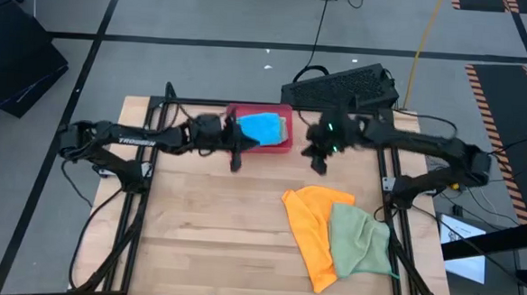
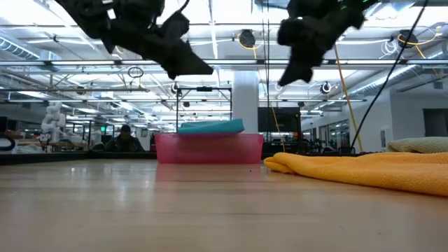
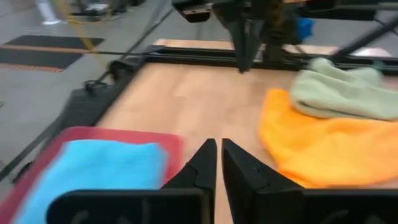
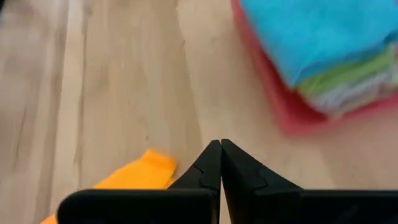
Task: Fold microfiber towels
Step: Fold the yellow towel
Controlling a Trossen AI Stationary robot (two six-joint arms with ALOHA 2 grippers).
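A pink-red tray (image 1: 268, 144) sits at the far edge of the wooden desk (image 1: 214, 226), its long side running left to right. Inside it lies a stack of folded towels: a bright blue towel (image 1: 261, 127) on top, with green and pale layers (image 4: 348, 81) showing beneath it in the right wrist view.

The left hand (image 1: 237, 161) hovers just off the tray's near left corner, above the desk. Its two dark fingers (image 3: 202, 165) are pressed almost together, with only a thin slit between them, and hold nothing. The right hand (image 1: 318, 165) hovers just beyond the tray's right end, also off the desk. It is clenched with its fingers (image 4: 211, 163) meeting at the tips, and it too grips nothing.

Nearer than the right hand, an orange towel (image 1: 311, 231) lies loose and crumpled on the desk, its long axis running from the tray side toward the near edge. A pale green towel (image 1: 360, 243) lies rumpled over its right side, touching it.
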